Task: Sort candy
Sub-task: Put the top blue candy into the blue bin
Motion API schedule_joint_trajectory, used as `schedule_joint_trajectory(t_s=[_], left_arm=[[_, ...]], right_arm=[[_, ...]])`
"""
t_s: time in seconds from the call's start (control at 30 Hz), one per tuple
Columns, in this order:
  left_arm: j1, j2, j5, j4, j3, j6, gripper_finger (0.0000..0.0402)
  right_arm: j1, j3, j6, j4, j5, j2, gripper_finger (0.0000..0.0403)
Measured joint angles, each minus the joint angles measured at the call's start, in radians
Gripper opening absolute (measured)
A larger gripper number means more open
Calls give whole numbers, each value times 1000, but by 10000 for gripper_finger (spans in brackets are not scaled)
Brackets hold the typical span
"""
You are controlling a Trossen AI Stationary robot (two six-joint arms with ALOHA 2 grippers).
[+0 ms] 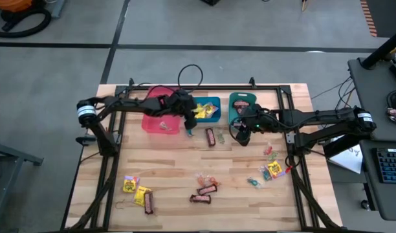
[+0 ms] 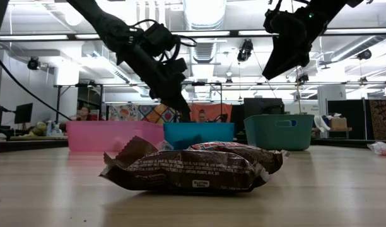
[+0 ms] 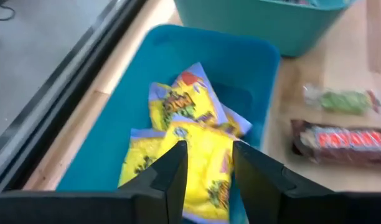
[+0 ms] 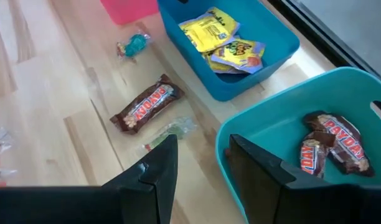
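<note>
Partly sorted: yellow packets (image 3: 197, 134) in blue bin (image 4: 274, 46), Payday bars (image 4: 333, 146) in teal bin (image 4: 253, 134). Plenty of candy (image 1: 204, 191) left on bench (image 1: 178, 171). Left gripper (image 3: 206, 171) over blue bin, right gripper (image 4: 200, 165) at teal rim; fingers parted, empty.

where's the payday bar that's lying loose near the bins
In the high view the loose brown bar lies on the table just in front of the blue bin, between the left gripper and the right gripper.
</note>
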Motion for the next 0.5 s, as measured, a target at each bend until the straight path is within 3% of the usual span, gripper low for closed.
schedule_joint_trajectory(t_s=[0.17, 0.37, 0.5], left_arm=[[-39, -51, 7, -138, 0, 14, 116], [-126, -85, 199, -266, 0, 149, 116], [-189, -71, 179, -295, -1, 174, 116]], right_arm=[[0, 0, 0, 0, -11, 0, 137], [0, 0, 6, 1, -68, 0, 137], [0, 0, 8, 0, -77, 0, 137]])
